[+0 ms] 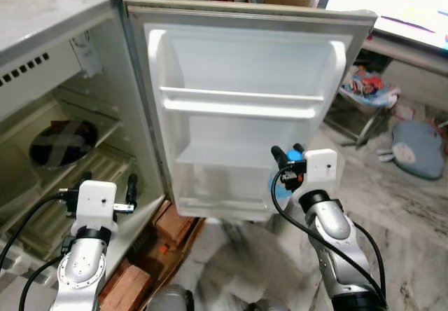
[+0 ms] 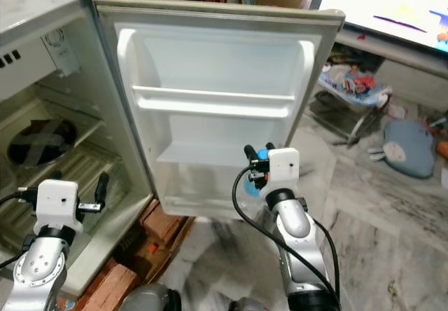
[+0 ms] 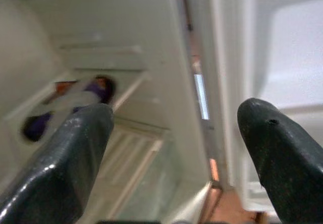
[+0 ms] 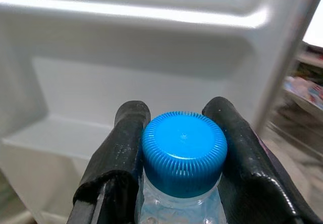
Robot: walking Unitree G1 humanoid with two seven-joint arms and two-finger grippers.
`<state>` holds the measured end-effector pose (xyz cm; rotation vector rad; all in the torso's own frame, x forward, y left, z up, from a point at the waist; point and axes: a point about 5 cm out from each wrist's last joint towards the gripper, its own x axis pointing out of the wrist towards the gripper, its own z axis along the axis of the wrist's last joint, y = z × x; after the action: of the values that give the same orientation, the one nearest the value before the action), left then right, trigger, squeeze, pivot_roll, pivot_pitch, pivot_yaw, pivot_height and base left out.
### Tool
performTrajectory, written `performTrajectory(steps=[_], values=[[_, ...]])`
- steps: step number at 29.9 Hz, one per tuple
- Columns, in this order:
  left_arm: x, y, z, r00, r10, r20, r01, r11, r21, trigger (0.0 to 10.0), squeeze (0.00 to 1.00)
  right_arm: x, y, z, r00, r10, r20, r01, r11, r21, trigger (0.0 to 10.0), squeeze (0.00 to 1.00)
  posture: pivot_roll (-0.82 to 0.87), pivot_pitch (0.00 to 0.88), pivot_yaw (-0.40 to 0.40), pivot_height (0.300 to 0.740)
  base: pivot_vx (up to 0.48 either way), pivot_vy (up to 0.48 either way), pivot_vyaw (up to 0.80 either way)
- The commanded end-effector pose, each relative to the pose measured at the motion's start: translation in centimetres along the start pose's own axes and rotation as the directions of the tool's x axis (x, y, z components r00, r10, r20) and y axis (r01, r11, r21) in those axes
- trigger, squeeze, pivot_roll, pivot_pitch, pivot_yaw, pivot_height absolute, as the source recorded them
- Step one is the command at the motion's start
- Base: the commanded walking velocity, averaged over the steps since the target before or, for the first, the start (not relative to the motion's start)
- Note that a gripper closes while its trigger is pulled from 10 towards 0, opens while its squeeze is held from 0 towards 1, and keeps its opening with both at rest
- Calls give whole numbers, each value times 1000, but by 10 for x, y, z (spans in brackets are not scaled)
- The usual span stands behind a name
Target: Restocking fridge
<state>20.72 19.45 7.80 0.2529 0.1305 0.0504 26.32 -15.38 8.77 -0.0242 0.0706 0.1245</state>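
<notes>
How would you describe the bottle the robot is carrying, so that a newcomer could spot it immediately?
Find the open fridge door. Near its lowest shelf, the right tool grips a clear bottle by its cap. That ridged bright blue cap stands out against the white door.

The right gripper point(image 4: 182, 133) has 2 matt black, rubbery-looking fingers point(image 4: 117, 156) pressed against the ridged, glossy blue plastic cap point(image 4: 183, 153) of a clear plastic bottle point(image 4: 176, 206). Just beyond it, the fridge door point(image 1: 245, 115) liner is smooth white plastic with a soft sheen. Below both silver metal arms, the floor point(image 1: 413, 213) looks like polished grey-veined stone.
</notes>
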Motion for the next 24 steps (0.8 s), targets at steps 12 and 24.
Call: performTrajectory(steps=[12, 24], values=[[-1, 1, 3, 1000, -10, 6, 10, 1000, 7, 10000, 0, -5, 0, 2, 1000, -22, 1, 22, 999, 39, 10000, 0, 157, 0, -54, 740, 0, 0, 0], [7, 0, 10, 999, -8, 35, 8, 1000, -9, 10000, 0, -1, 9, 5, 1000, 23, 9, -24, 997, 75, 10000, 0, 152, 0, -59, 740, 0, 0, 0]])
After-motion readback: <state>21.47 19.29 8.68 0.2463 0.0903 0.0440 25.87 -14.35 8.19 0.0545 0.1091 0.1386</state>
